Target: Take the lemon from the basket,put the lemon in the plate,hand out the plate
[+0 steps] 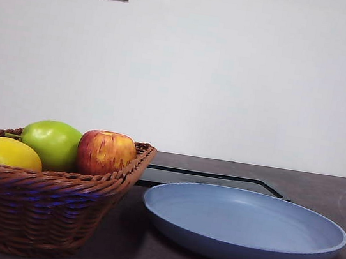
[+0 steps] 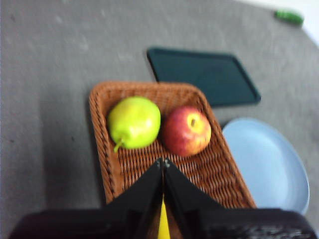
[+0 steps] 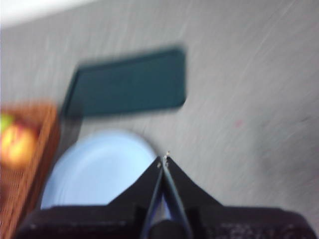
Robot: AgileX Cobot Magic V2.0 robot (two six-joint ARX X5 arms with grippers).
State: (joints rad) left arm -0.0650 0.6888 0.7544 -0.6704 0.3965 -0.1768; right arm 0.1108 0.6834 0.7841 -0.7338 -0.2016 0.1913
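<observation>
Presently, the lemon (image 1: pixel 3 152) is seen at the near left of the basket (image 1: pixel 38 214), at eight o'clock from the green apple (image 1: pixel 52 142), with the red apple (image 1: pixel 106 153) beside that; its long axis runs across the front view. The left gripper (image 2: pixel 163 161), jaws closed and empty, is held above the basket, the lemon directly beneath its tips, so this arm is judged nearer. The plate (image 1: pixel 241 242) sits bare at three o'clock from the basket, a black tray (image 1: pixel 217 179) behind it. The right gripper (image 3: pixel 163 160), also closed, is held over the plate's edge.

The lemon (image 1: pixel 3 152) sits half hidden behind the basket (image 1: pixel 33 206) rim; right wrist view blurred.
</observation>
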